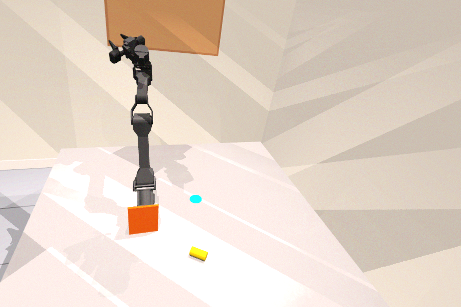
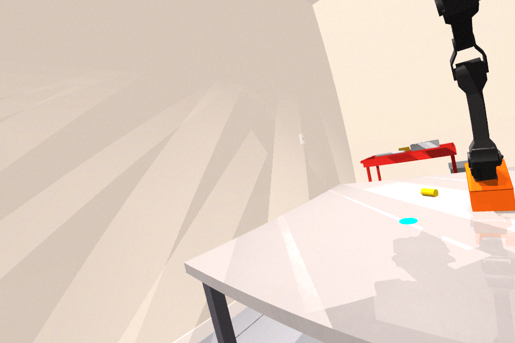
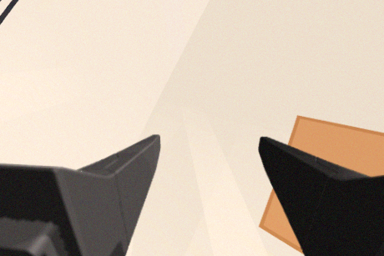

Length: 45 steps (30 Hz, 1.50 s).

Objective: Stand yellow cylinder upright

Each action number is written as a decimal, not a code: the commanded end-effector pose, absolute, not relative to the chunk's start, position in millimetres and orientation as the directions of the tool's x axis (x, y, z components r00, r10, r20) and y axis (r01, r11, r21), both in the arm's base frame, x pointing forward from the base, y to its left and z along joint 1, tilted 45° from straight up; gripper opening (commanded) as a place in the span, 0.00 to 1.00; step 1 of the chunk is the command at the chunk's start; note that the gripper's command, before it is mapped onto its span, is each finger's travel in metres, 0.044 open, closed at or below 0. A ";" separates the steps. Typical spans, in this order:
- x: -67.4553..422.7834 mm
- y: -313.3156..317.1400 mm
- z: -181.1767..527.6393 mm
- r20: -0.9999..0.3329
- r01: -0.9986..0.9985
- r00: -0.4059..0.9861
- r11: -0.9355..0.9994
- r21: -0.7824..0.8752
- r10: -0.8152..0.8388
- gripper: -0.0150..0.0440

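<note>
The yellow cylinder [image 1: 198, 253] [image 2: 429, 192] lies on its side on the white table [image 1: 268, 214] [image 2: 316, 255], in front of the arm's orange base [image 1: 142, 220] [image 2: 491, 195]. The cyan circle [image 1: 195, 199] [image 2: 408, 221] is a flat mark on the table, apart from the cylinder and with nothing on it. My arm stands almost straight up from the base. My gripper [image 1: 132, 37] [image 3: 209, 142] is open and empty, high above the table and pointing up at the wall. In the exterior view the gripper is cut off at the top edge.
An orange panel [image 1: 163, 5] [image 3: 334, 143] hangs on the wall behind the gripper. A red side table [image 2: 409, 156] with some items stands beyond the white table. The table's edges are well away from the circle.
</note>
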State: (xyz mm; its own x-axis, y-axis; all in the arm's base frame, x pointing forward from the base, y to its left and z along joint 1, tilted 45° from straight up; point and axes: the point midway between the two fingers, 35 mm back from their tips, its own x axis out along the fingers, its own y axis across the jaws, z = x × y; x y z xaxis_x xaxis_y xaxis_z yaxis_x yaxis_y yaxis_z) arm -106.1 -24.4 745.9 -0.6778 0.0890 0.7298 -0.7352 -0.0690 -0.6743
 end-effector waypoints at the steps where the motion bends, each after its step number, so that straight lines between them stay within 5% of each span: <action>1: -98.4 26.4 745.6 0.732 -0.757 -0.648 -0.071 -0.649 0.209 0.78; 25: 39.3 247.9 687.6 0.585 -0.882 -0.284 0.032 -0.470 0.760 0.78; 45: 232.1 319.0 572.8 0.290 -0.930 0.165 0.247 -0.273 0.943 0.78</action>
State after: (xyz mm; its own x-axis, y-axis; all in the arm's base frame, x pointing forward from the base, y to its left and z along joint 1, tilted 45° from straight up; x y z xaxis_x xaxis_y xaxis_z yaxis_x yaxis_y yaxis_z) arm 198.0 314.0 597.6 0.0892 0.9323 0.3506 -0.9293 0.2046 -0.3074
